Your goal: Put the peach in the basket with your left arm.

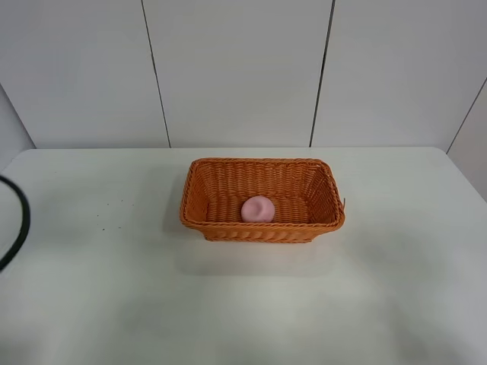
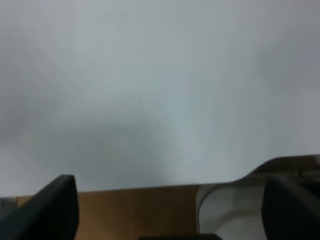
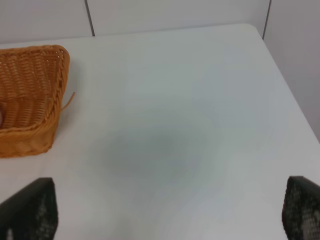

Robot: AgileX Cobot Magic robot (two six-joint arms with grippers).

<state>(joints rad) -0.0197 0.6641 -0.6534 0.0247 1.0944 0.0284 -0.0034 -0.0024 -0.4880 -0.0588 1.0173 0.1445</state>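
Observation:
The pale pink peach [image 1: 258, 208] lies inside the orange-brown wicker basket [image 1: 221, 186], near its front wall at the middle of the table. The basket's end also shows in the right wrist view [image 3: 30, 100]. Neither gripper shows in the exterior high view; only a loop of black cable [image 1: 20, 220] from the left arm shows at the left edge. In the left wrist view my left gripper [image 2: 172, 202] is open and empty over bare table near its edge, far from the basket. In the right wrist view my right gripper [image 3: 167, 202] is open and empty over the table to the right of the basket.
The white table [image 1: 114, 289] carries only the basket. A white panelled wall [image 1: 236, 68] stands behind it. In the left wrist view the table's edge, brown floor [image 2: 135, 210] and a pale rounded object [image 2: 230, 210] show below the fingers.

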